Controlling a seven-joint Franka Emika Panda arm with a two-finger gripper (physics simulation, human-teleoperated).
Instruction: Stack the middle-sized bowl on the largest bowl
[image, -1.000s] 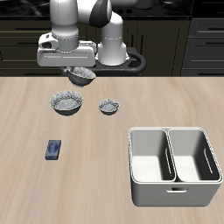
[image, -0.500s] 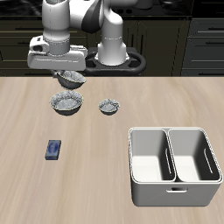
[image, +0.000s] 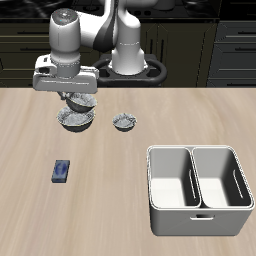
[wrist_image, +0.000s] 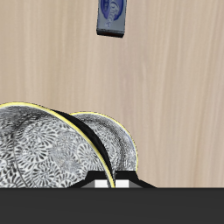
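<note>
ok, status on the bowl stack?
Gripper shut on middle bowl, held just above largest bowl. Not yet released. Small bowl and blue object stand clear; nothing in the way.

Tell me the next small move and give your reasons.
Probably lower a little farther, then open the jaws. The gripper holds the middle-sized bowl just above the largest bowl, roughly centred over it; the wrist view shows its rim overlapping the lower bowl's.
</note>
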